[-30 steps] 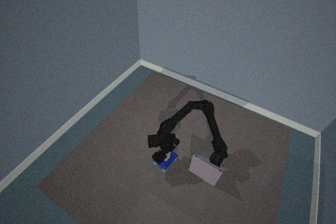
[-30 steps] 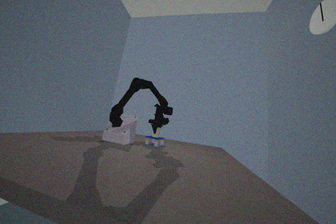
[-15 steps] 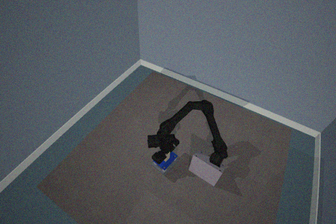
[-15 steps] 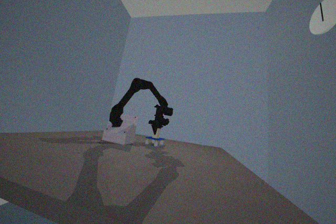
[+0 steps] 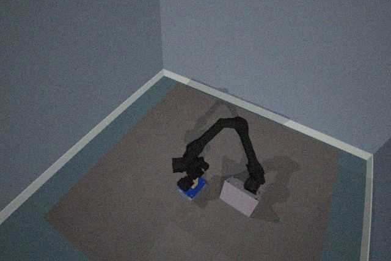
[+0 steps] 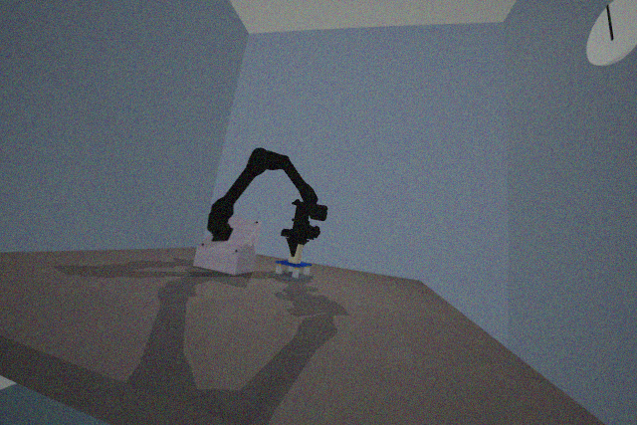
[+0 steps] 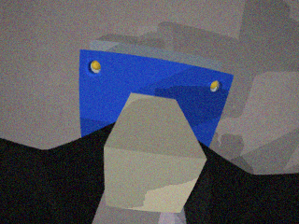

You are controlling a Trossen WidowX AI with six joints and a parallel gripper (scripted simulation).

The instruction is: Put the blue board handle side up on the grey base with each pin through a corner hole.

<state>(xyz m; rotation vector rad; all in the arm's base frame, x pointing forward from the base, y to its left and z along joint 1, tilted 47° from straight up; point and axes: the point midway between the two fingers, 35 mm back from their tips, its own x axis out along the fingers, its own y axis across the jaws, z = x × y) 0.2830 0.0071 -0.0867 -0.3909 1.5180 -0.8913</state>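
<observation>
Blue board (image 5: 198, 189) (image 6: 304, 265) (image 7: 105, 95): directly below the end effector (image 5: 191, 184) (image 6: 295, 254) (image 7: 149, 130), handle side up, looking level across the posts (image 6: 296, 273) of the grey base (image 5: 190, 201) (image 7: 112, 46). One arm only, so no question of which is nearer.

Wrist view: one gold pin (image 7: 95, 65) shows in the left-hand hole, another gold pin (image 7: 214, 85) in the right-hand one. The opposite pair of holes is hidden there by handle and fingers; cannot vouch for those corners.

Square handle (image 5: 195, 183) (image 6: 298, 252) (image 7: 154, 154): stands upright from the board's middle, its long axis pointing up between the fingers. End effector partway open, closed firmly on the handle, a finger against either side. Board's face points upward; which of its flat sides is longer, cannot tell.

Farther out: the arm's pale mount (image 5: 239, 197) (image 6: 218, 261) stands to one side on the table (image 5: 142, 201) (image 6: 411, 348) (image 7: 37, 93), well apart from the base.

Judgement: placing looks all but finished; release is the step in hand. The move turns on that vertical line: spread the fingers evenly across the handle, then rise straight along it. A sideways drag, or one pad clinging, could tip the board or lift a corner off its pin.
</observation>
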